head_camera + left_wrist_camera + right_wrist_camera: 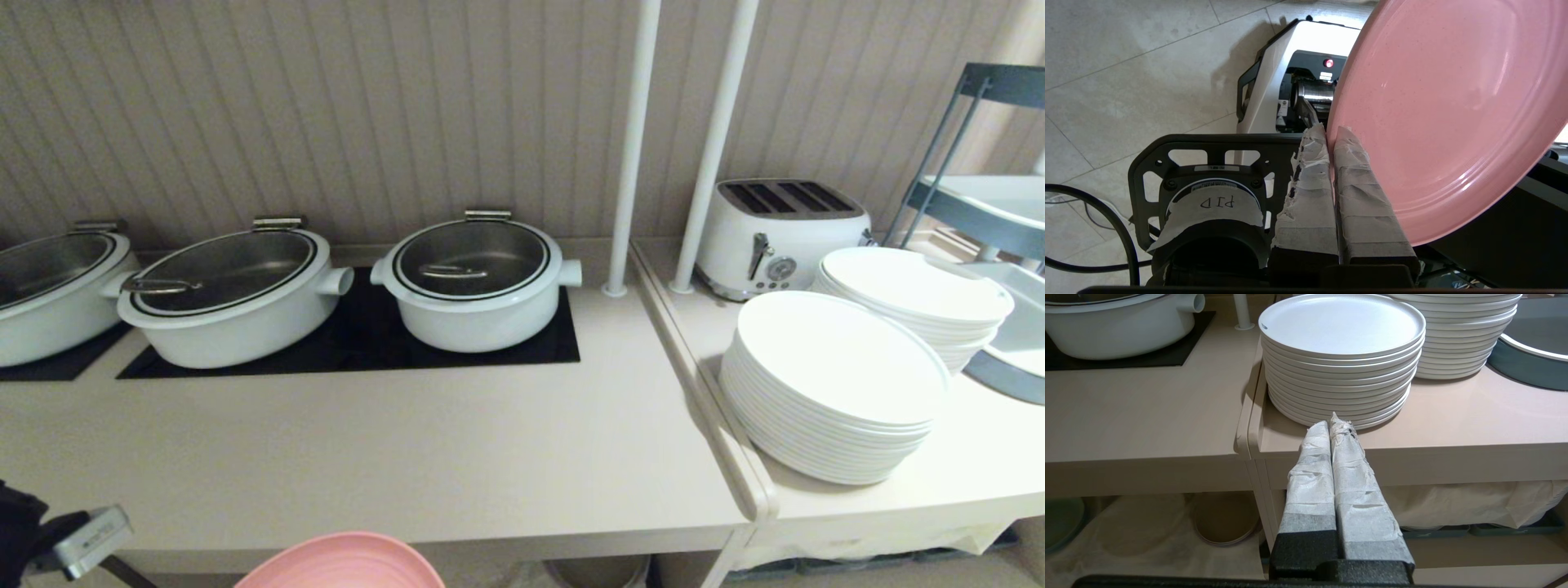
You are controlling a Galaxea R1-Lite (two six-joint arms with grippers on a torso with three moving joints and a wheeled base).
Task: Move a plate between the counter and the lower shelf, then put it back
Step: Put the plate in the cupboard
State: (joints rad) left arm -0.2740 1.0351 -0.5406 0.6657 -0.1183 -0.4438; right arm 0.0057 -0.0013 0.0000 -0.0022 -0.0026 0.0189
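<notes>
Head view. The counter (pixel 367 441), a long beige top, fills the left and centre of the frame; its black inset panel (pixel 359 339) at centre left carries white pots (pixel 478 282) with glass lids. At the right, an adjoining raised-edge top (pixel 963 465) bears two stacks of white plates (pixel 833 384), with a white toaster (pixel 780 233) behind them at upper right.

The plate (pixel 343 562), pink, shows only as an arc at the bottom edge, left of centre, below the counter's front edge and off its surface.

Left wrist view. The left gripper (pixel 1331 134) is clenched on the rim of the plate, its taped fingers (pixel 1310 196) pinching the edge at frame centre; the plate stands tilted over tiled floor (pixel 1126 81).

Right wrist view. The right gripper (pixel 1333 422), at centre frame, is clenched on nothing, fingertips in front of the nearer plate stack. The lower shelf (pixel 1147 539), cloth-draped, lies at lower left and holds a beige-grey plate (pixel 1224 520).
</notes>
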